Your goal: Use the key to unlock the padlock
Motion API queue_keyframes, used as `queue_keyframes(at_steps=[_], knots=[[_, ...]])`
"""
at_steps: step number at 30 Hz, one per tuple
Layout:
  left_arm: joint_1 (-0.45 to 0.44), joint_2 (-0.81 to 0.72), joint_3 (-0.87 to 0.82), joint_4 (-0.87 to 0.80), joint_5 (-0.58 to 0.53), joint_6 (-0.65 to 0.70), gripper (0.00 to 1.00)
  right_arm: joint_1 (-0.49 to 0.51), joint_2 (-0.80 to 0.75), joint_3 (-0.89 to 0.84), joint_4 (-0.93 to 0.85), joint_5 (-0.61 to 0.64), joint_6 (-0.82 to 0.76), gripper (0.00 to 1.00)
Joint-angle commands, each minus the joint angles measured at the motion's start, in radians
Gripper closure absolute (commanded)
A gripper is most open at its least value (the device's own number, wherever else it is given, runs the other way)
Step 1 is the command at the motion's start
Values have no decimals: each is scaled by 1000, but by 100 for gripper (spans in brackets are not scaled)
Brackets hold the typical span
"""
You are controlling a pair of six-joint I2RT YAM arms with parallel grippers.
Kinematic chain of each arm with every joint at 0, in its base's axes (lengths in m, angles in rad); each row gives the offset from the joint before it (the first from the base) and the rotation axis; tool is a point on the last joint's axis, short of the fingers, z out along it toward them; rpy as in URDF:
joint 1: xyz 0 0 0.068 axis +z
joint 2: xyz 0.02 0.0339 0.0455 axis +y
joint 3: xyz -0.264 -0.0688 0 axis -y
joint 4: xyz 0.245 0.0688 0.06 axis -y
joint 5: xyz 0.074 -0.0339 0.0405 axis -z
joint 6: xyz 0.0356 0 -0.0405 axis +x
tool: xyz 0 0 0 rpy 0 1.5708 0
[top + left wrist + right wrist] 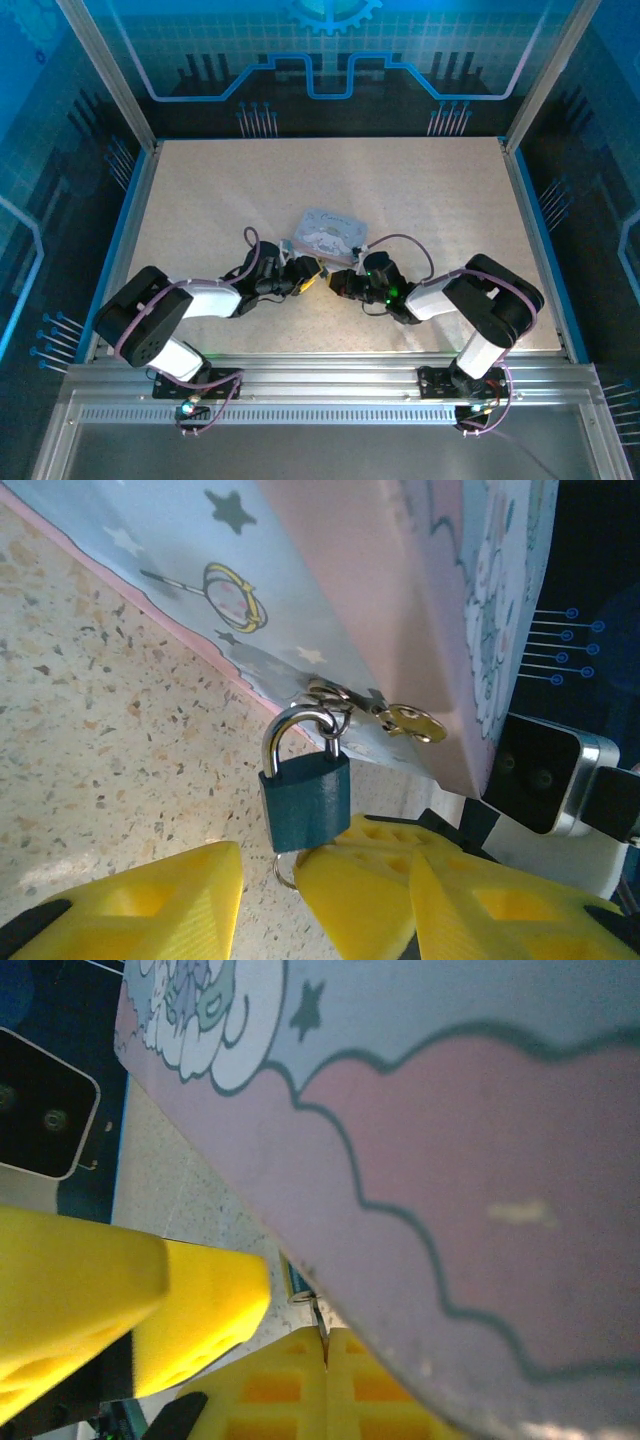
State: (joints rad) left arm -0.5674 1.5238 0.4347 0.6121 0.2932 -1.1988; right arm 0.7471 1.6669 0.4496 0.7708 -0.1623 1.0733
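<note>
- The pale blue cartoon-printed tin (330,235) lies flat on the speckled surface (430,200) at centre frame in the top view. Its lid is closed, so its contents are hidden. A brass-coloured clasp (405,722) sits on its side wall.
- The left gripper (307,280) reaches in from the lower left of the top view and ends just below the tin's near edge. In the left wrist view its yellow fingers (140,910) stand wide apart at the lower left and lower right. It is released and grips nothing.
- The padlock (305,805) is at the centre of the left wrist view, in the gap between those fingers and clear of the lower-left one. It has a teal body, and both legs of its silvery shackle are seated in it. The shackle is hooked through a small loop at the tin's clasp. A thin wire ring (283,872) shows at the padlock's underside.
- The key (320,1318) is hard to make out. It seems to be a thin pale sliver rising toward the padlock's underside at lower centre of the right wrist view.
- The right gripper (326,1355) comes in from the lower right of the top view and meets the left gripper below the tin. Its fingers are clenched flat together, with that sliver pinched in the seam between them.
</note>
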Motion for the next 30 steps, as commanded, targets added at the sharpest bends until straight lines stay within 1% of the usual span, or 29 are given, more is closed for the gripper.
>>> queue_keyframes(at_steps=[1,5,9,14,26,30], knots=[[5,23,-8,48,8,-20,52,17,18,24,-7,-38,65,100],[5,46,-7,69,0,-24,53,16,13,34,-26,-45,79,100],[5,78,-6,110,0,-32,59,16,7,34,-39,-44,94,100],[4,101,-8,136,-5,-39,62,15,8,33,-31,-50,114,100],[5,128,-18,180,-12,-54,68,17,34,24,56,-61,203,100],[5,144,-23,211,-9,-64,72,17,42,24,85,-69,233,100]])
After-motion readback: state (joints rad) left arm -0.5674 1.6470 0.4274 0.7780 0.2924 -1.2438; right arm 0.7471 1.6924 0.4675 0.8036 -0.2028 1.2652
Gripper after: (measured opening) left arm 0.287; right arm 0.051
